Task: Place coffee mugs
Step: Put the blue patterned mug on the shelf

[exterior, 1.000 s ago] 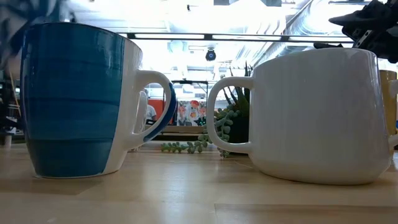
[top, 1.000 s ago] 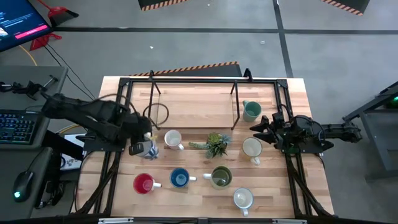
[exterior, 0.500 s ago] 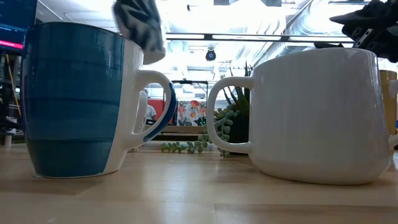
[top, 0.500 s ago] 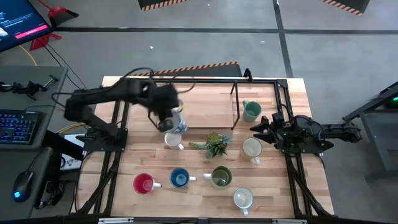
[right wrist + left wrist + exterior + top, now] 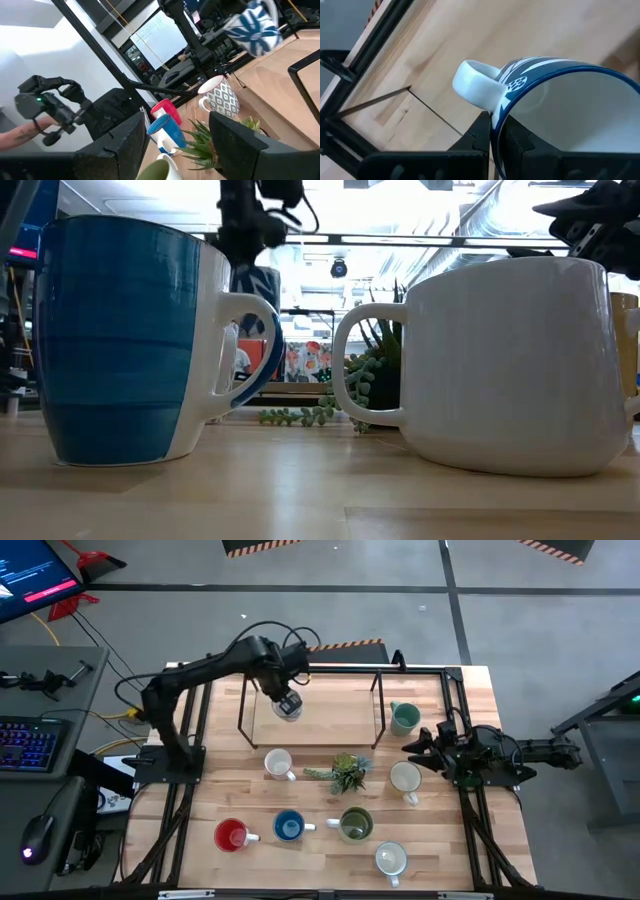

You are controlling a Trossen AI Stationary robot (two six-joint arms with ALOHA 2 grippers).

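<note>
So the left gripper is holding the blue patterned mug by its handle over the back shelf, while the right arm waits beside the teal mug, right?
Not by its handle. The left wrist view shows the left gripper clamped on the rim of the blue patterned mug, beside the handle. The rest holds: the right gripper waits by the teal mug.

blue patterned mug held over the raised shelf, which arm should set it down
Left. Its claw is shut on the blue patterned mug above the shelf; the right claw waits by the table's right side.
</note>
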